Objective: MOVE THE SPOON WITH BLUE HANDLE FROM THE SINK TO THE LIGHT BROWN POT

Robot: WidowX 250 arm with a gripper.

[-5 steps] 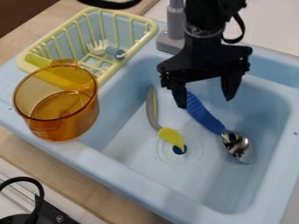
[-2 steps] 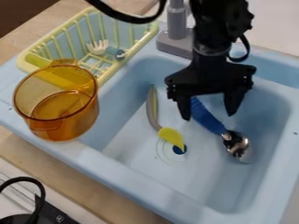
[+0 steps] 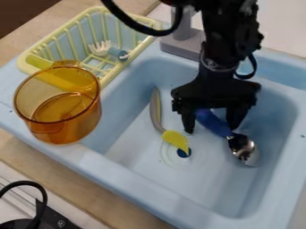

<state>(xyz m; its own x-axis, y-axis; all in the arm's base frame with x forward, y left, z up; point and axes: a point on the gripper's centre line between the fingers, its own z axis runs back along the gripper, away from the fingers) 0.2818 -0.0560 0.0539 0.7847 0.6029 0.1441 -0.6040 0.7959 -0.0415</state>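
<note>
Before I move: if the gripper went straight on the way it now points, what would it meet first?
Probably the spoon's blue handle, seen between the open jaws of the gripper, then the sink floor; depth is unclear.

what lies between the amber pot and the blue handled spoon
A utensil with a yellow end lies in the sink between the pot and spoon, in the camera view.

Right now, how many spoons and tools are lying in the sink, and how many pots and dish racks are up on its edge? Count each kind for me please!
Utensils in the sink: 2 (blue-handled spoon, yellow-tipped utensil)
Pots on the edge: 1 (see-through amber pot)
Dish racks on the edge: 1 (pale yellow rack)
Total: 4
</note>
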